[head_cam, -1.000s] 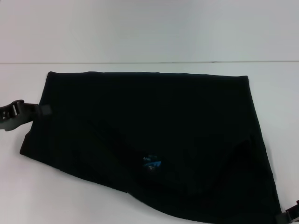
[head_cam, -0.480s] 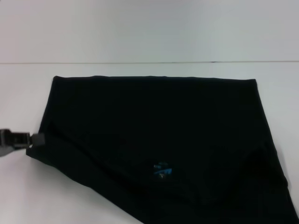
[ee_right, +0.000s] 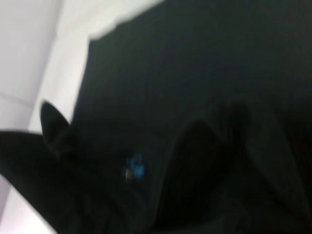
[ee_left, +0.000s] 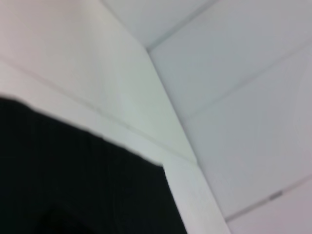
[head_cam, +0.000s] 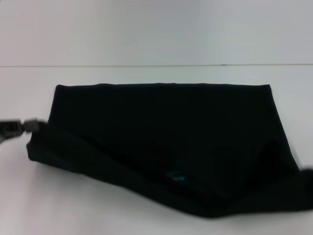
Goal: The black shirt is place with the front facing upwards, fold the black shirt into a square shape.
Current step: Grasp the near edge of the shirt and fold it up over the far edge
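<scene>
We see little of the robot. At nine o'clock in our head view the left gripper [head_cam: 29, 125] shows as a dark grey, blocky piece ending in a small, paler grey, squarish tip. We find no cables, screws or markings on it that we can make out. At four o'clock, a dark blur at the edge may be the right gripper; we cannot tell.

No text can be read; the black shirt [head_cam: 161, 142] shows only a small blue mark, too blurred to make out.
</scene>
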Robot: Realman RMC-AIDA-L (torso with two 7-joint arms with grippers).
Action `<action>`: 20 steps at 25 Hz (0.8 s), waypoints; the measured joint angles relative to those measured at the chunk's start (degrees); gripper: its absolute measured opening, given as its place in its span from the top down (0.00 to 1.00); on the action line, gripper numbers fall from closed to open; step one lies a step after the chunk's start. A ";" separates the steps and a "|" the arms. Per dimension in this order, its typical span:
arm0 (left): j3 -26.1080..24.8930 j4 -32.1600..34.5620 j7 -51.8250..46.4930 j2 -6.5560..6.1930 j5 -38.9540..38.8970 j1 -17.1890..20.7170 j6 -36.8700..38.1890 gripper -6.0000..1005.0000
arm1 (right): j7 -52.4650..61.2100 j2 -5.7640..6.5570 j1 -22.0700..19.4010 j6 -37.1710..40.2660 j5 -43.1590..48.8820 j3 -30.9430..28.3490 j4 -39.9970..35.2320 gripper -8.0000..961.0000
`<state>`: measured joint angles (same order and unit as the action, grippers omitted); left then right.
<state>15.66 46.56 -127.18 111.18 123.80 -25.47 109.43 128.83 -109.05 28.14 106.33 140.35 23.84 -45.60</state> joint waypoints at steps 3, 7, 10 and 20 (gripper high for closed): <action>-0.72 -0.57 -1.33 0.79 -1.04 -1.90 -4.80 0.99 | 0.49 0.65 2.49 -4.18 -3.04 -1.83 2.21 0.97; -1.18 -2.46 -1.82 1.80 -1.94 -4.46 -11.41 0.99 | 0.87 1.11 5.07 -11.59 -7.38 -4.38 5.57 0.97; -1.15 -3.05 -1.88 2.60 -2.67 -5.82 -15.81 0.99 | 1.37 0.78 5.93 -18.83 -10.55 -4.46 7.26 0.97; 0.95 -3.89 -1.86 5.10 -4.22 -8.05 -31.12 0.99 | 1.89 -3.43 10.12 -42.74 -12.62 0.13 10.80 0.97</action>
<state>16.61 42.67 -129.04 116.28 119.58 -33.52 78.31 130.72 -112.49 38.27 63.59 127.73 23.97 -34.80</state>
